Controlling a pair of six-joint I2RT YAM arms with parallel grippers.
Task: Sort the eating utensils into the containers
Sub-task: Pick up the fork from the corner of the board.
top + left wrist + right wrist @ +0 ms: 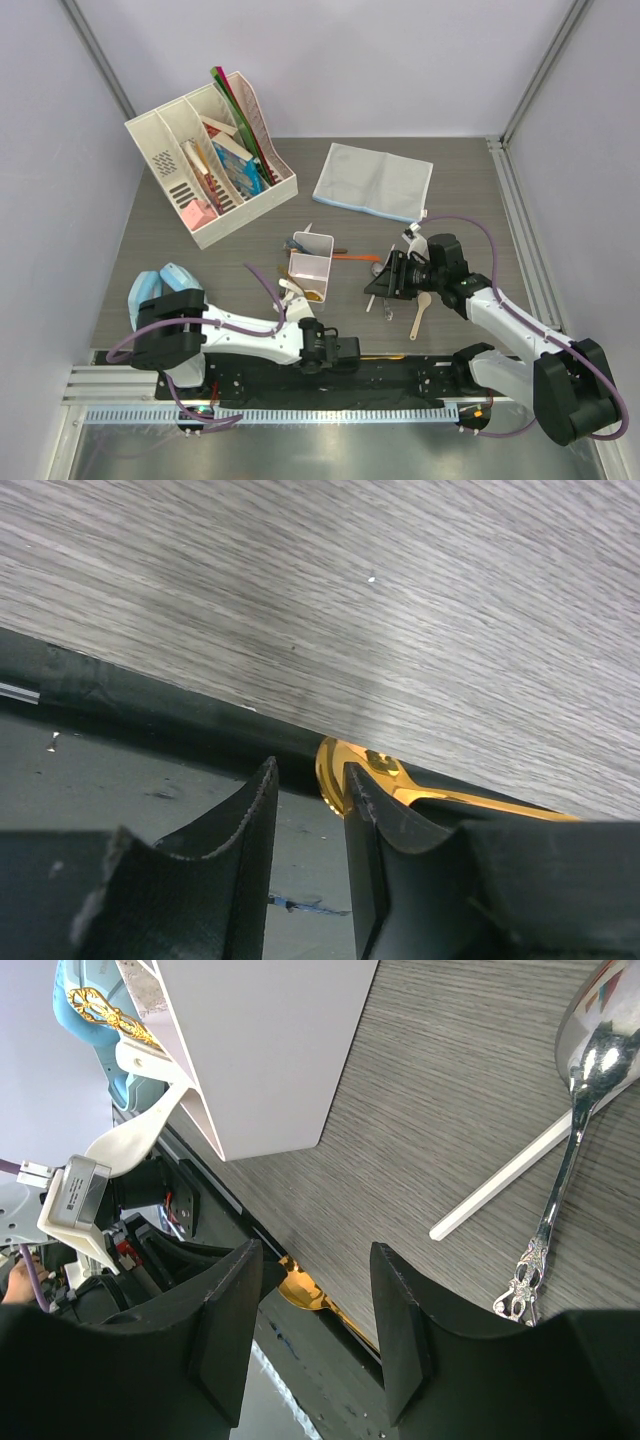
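A white divided container (pixel 310 262) (pixel 270 1050) stands mid-table with utensils in and around it. Beside it lie an orange-handled piece (pixel 352 257), a wooden spoon (pixel 420 314) and an ornate silver spoon (pixel 590 1060). A white ceramic spoon (pixel 130 1135) pokes out by the container's corner. A gold spoon (pixel 335 770) (pixel 305 1290) sits in the groove at the table's near edge. My left gripper (pixel 310 770) (pixel 350 350) is open right beside the gold spoon's bowl, which shows just past its right finger. My right gripper (pixel 318 1260) (pixel 378 285) hovers open over the table, holding nothing.
A white file organiser (pixel 215 165) with books stands at the back left. A grey-blue cloth (pixel 375 180) lies at the back. A thin white stick (pixel 510 1175) rests next to the silver spoon. A black rail (pixel 400 375) runs along the near edge.
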